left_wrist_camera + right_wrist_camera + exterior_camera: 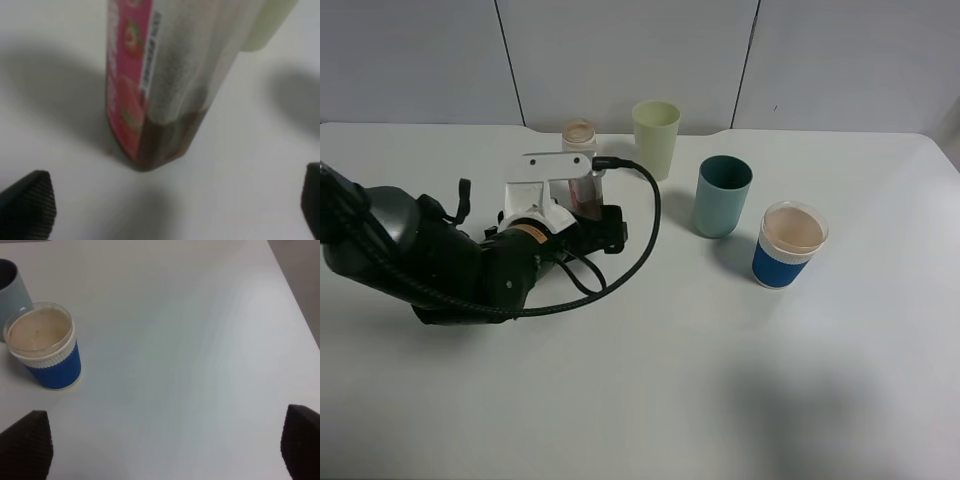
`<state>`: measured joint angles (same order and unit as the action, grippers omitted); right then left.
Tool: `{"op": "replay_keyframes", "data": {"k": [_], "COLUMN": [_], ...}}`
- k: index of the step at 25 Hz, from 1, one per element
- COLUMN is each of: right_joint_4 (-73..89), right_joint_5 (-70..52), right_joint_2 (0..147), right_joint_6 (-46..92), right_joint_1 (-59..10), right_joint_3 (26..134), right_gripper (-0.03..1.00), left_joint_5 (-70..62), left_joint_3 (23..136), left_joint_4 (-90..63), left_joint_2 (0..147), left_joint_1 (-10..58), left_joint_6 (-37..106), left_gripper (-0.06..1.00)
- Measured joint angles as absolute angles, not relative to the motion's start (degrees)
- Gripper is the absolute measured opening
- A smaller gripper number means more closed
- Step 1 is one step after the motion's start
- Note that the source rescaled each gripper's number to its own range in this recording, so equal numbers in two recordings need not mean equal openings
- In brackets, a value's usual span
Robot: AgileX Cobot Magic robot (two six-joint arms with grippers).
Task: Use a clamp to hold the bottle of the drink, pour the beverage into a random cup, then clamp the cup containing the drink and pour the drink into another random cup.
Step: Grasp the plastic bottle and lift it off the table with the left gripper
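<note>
The bottle (579,134) stands upright at the back of the white table, its lower part hidden behind my left arm's black gripper. In the left wrist view the bottle (165,80) shows its pink label and a small amount of brown beverage (167,140) at its base. My left clamp (570,195) is open, its fingertips (27,205) wide apart and just short of the bottle, not touching it. The blue-sleeved cup has a beige inside. My right gripper (162,447) is open above bare table, well off from that cup (47,347).
A pale green cup (656,138) stands right of the bottle. A teal cup (723,195) stands between it and the blue-sleeved cup, and its edge (7,285) shows in the right wrist view. The left arm's black cable loops across the table (650,380).
</note>
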<state>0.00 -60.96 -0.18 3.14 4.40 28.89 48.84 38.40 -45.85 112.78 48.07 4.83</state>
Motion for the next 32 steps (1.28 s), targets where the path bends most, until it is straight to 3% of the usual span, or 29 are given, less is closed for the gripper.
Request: {"op": "replay_keyframes", "data": {"k": [32], "right_joint_4": [0.0], "right_joint_5": [-61.0], "right_joint_2": [-0.2], "right_joint_6": [3.1], "right_joint_1": [4.4], "right_joint_3": [28.9], "right_gripper": [0.73], "left_joint_5": [66.6], "left_joint_3": [48.5], "left_joint_4": [-40.6], "left_joint_2": [124.7], "left_joint_1": [45.1], "left_joint_6": [9.3], "left_gripper": [1.0]}}
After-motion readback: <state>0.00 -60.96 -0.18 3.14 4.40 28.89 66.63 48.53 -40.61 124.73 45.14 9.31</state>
